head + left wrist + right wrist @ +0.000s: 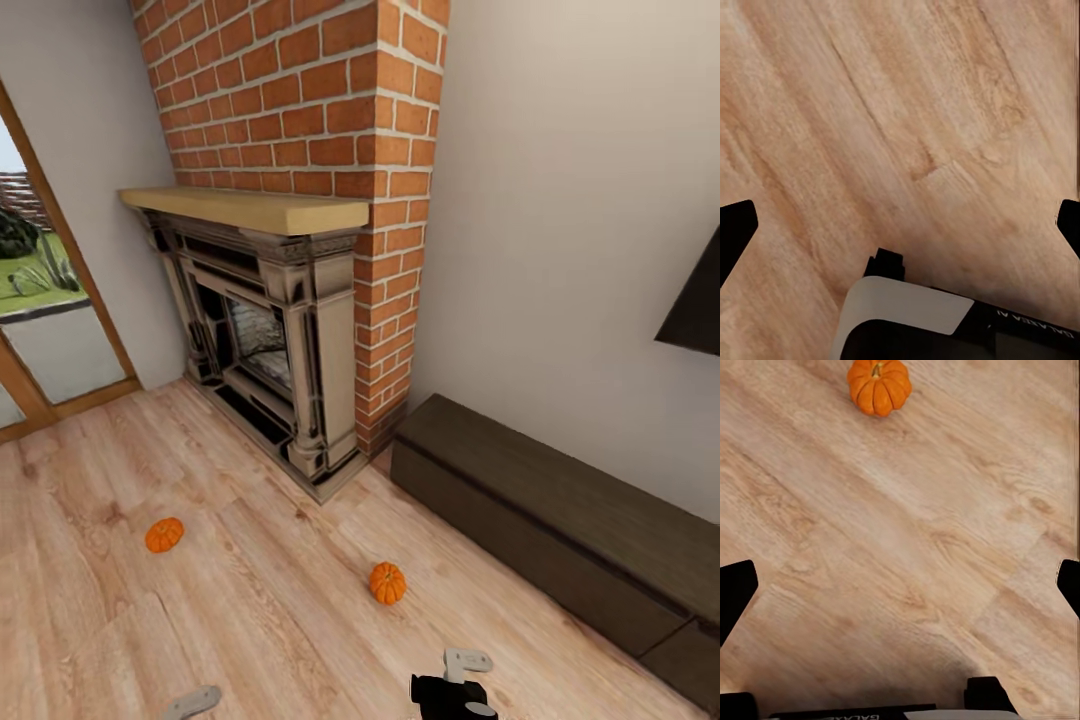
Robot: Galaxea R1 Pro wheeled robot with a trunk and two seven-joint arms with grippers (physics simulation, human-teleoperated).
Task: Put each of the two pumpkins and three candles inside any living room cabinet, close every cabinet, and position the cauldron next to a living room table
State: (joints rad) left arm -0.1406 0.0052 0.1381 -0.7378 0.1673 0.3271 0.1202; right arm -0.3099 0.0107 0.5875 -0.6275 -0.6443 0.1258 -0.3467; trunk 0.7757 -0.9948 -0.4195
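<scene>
Two orange pumpkins lie on the wooden floor in front of the brick fireplace: one pumpkin (164, 534) to the left, the other pumpkin (388, 582) nearer the middle, also seen in the right wrist view (879, 385). The long dark brown cabinet (560, 520) stands against the right wall with its fronts shut. My right gripper (462, 668) (900, 585) hangs open above bare floor, short of the nearer pumpkin. My left gripper (193, 702) (900, 225) is open over bare planks. The candles, cauldron and table are out of view.
The brick fireplace (290, 330) with a wooden mantel juts out between the left wall and the cabinet. A glass door (40, 300) with a wooden frame is at the far left. A dark screen corner (695, 310) hangs above the cabinet.
</scene>
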